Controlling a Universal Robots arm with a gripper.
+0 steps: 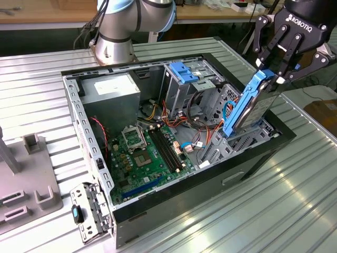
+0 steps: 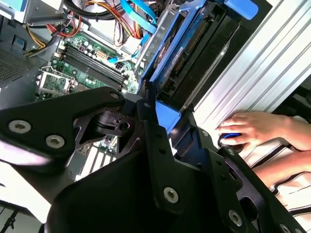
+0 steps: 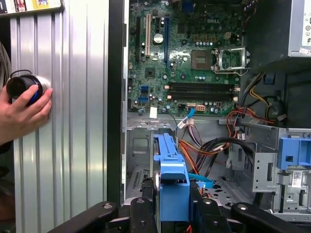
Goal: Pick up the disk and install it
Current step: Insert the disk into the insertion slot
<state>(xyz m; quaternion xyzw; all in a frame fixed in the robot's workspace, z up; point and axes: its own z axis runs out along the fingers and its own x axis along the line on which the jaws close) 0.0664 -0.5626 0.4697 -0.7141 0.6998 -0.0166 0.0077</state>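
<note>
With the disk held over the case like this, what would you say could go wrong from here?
The end effector grips the disk only at its top end, tilted, so it could slip or swing. Its lower end sits among loose cables beside the drive cage and might snag. A hand rests on the table near the case.

I see the flat dark grey hard drive in its bright blue plastic carrier rail (image 1: 251,105) standing tilted on edge, lower end inside the open computer case.

Grey-silver arm (image 1: 131,21), blue joint caps; black screw-studded gripper (image 1: 281,50).
</note>
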